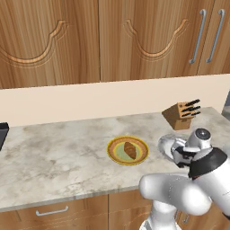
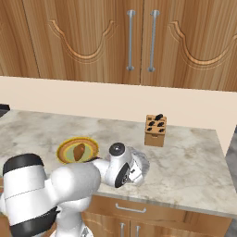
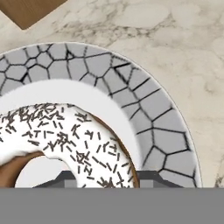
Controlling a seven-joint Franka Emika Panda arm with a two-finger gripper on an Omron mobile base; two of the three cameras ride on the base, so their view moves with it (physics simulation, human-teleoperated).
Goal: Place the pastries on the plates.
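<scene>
Pastries counted at two: one brown croissant [image 1: 130, 150] lying on the green centre of the yellow-rimmed plate [image 1: 115, 145], one white-iced doughnut [image 3: 65, 140] with dark sprinkles resting on the white plate [image 3: 148, 109] with the grey cracked-pattern rim. Plates counted at two as well, side by side on the marble table [image 1: 54, 157], the yellow one to the left, the white one [image 1: 164, 144] to the right and mostly hidden behind the arm in both base views. One wooden knife block [image 1: 181, 115] standing behind the white plate, near the wall, with dark handles poking out.

Doughnut seen close up from the hand view, filling its lower left, sitting inside the plate's white centre; hidden by the wrist in the base views. Croissant and yellow plate [image 2: 65, 147] plain from both base views, and the knife block [image 2: 155, 130] too.

Claw [image 3: 101, 177] low over the white plate, dark tips just showing on either side of the doughnut's edge; cannot tell whether clamped on it or standing apart
</scene>
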